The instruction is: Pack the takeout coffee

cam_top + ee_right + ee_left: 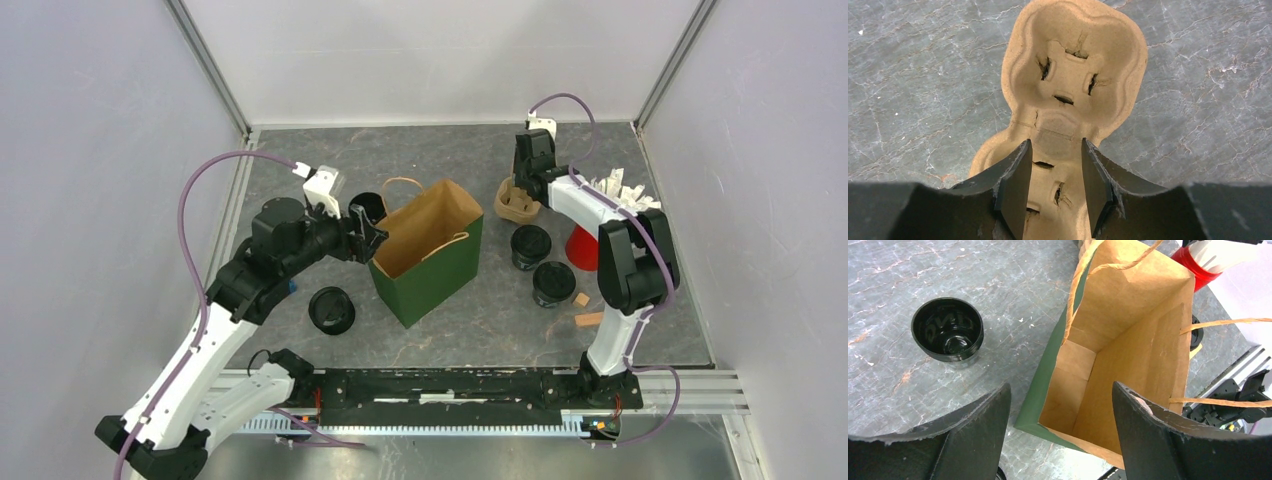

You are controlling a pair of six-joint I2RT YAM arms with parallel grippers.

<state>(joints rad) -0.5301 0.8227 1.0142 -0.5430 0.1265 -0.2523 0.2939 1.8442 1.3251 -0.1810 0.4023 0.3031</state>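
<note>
Nearest, one loose black lid lies on the grey tabletop (480, 340), on the near side of the left fingers (998, 410), which hang wide apart at the mouth of the upright green paper bag (430, 262). The left arm is probably the nearer to this lid. Two lidded cups (553, 283) stand right of the bag. Farthest, the right fingers (1018, 165) straddle the waist of the tan moulded-pulp carrier (1073, 65); whether they clamp it cannot be told.

Lab robot cell: white walls (90, 150), aluminium frame (208, 62), stone-look table (300, 165).

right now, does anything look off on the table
One black cup beside the green paper bag stands open with no lid, while the two cups by the red cup wear theirs.
</note>
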